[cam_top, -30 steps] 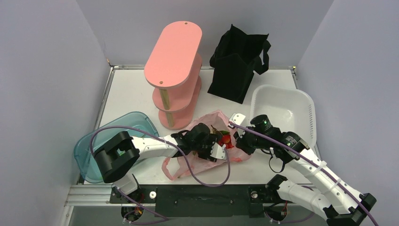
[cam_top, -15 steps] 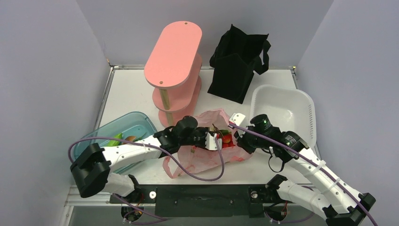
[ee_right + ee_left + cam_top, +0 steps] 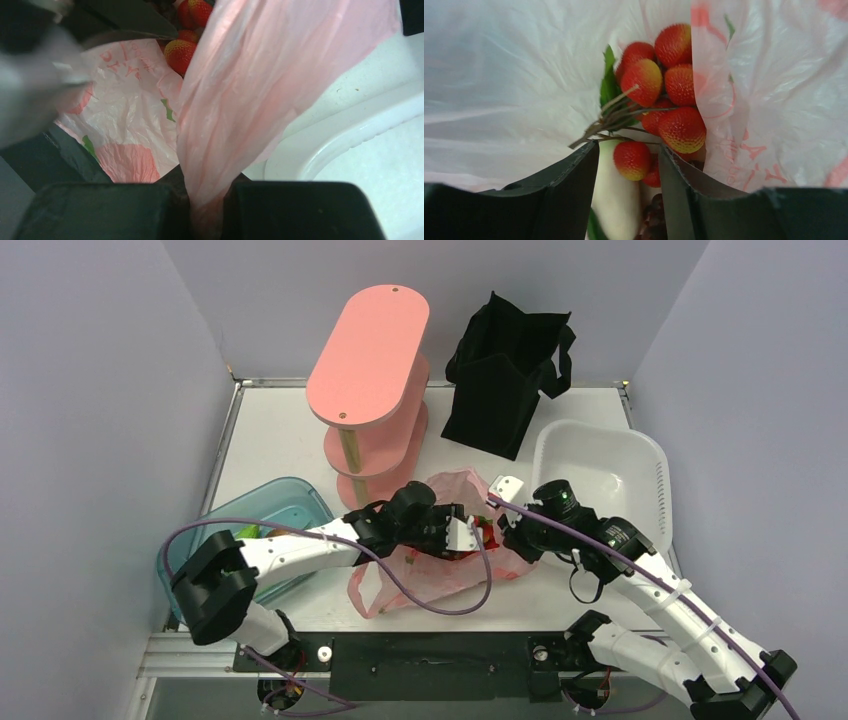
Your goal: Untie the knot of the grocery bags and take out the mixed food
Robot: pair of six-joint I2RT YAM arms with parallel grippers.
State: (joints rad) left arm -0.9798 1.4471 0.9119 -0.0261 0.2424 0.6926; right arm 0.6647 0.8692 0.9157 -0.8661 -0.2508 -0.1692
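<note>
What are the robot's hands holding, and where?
The right gripper pinches the pink bag by its stretched edge. The left gripper, open near the red fruits, holds nothing.

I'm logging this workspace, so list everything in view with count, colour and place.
pink plastic bag: one, translucent pink, front centre
fruits: one cluster, red and yellow, inside that bag
white vegetable: one, white, beside the fruits
tote: one, black, back right
tiered shelf: one, pink, back centre
basin: one, white, right
bin: one, translucent teal, front left
left claw: one, black, open at the fruits
right claw: one, black, shut on the bag
</note>
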